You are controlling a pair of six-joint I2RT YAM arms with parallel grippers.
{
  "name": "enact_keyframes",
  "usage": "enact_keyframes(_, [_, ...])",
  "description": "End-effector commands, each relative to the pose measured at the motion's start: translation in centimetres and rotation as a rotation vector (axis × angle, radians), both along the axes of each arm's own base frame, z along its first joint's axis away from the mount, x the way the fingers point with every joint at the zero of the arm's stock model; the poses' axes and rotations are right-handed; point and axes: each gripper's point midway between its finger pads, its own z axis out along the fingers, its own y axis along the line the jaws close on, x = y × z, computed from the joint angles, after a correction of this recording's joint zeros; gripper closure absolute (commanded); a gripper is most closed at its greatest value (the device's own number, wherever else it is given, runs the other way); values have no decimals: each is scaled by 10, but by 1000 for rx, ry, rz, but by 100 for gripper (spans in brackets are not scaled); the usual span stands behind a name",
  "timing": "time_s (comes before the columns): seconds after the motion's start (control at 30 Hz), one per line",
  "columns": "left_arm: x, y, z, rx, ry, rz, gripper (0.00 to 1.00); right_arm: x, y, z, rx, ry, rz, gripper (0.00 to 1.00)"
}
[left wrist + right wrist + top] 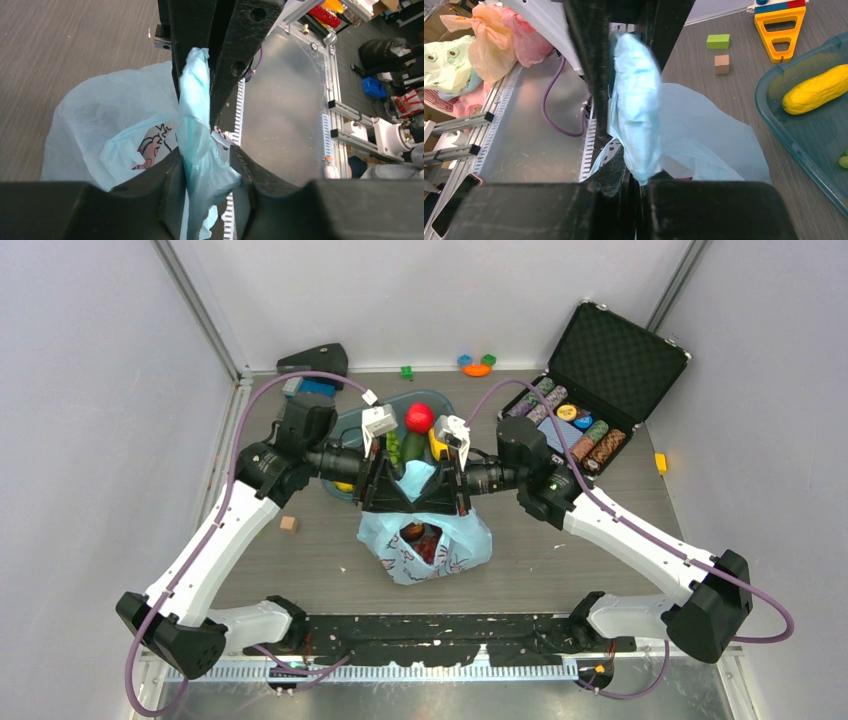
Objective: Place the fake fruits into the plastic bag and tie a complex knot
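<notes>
Light-blue plastic bag [425, 558], printed with pink figures and dark outlines, on a grey wood-grain surface [560, 550]. Dark red fake fruits [420, 538] in the bag's mouth. Behind, a blue-tinted clear tub [350, 425] with a red apple [419, 417], a yellow fruit [814, 90] and a dark green one [393, 448]. Black left hand [207, 187] and black right hand [636, 200] on white arms [215, 540] with black joints and purple cables [300, 377]. At right, a black case [620, 355] with rows of striped chips [585, 445] in green, purple, blue, yellow and brown. Scattered about: a tan block [289, 524], a yellow block [660, 462], a green block [407, 371], an orange piece [477, 369].
</notes>
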Motion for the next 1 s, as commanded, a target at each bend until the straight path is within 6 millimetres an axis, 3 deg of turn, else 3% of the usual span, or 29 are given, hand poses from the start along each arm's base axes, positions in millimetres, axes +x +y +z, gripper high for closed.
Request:
enact_keyframes(0.0, [-8,0,3,-22,-29,-54,86,3,1,17,25,-56,-11,94])
enact_keyframes(0.07, [-5,0,2,-23,-40,-44,94,3,0,19,27,-59,-13,83])
enact_keyframes(0.2, [-2,-2,1,-33,-52,-31,100,3,-6,26,40,-60,-15,37])
enact_keyframes(0.27, [-1,-1,1,-34,-64,-24,100,6,-12,33,55,-60,-31,24])
enact_keyframes(0.33, [-2,-1,1,-39,-72,-23,100,10,-17,42,70,-58,-59,16])
enact_keyframes(0.47, [0,-1,1,-44,-84,-19,100,16,-20,61,97,-51,-108,14])
enact_keyframes(0.63, [-1,-1,0,-43,-81,-19,100,25,-14,69,111,-14,-138,17])
enact_keyframes(0.77, [-1,-1,-1,-39,-78,-16,100,26,-11,75,140,-13,-129,34])
enact_keyframes(0.83, [0,-1,-2,-38,-78,-16,100,25,-10,78,151,-15,-128,65])
enact_keyframes(0.9, [0,-1,-1,-37,-77,-14,100,25,-12,81,158,-21,-132,88])
enact_keyframes(0.97, [0,0,-3,-30,-73,-9,94,25,-14,82,163,-33,-148,94])
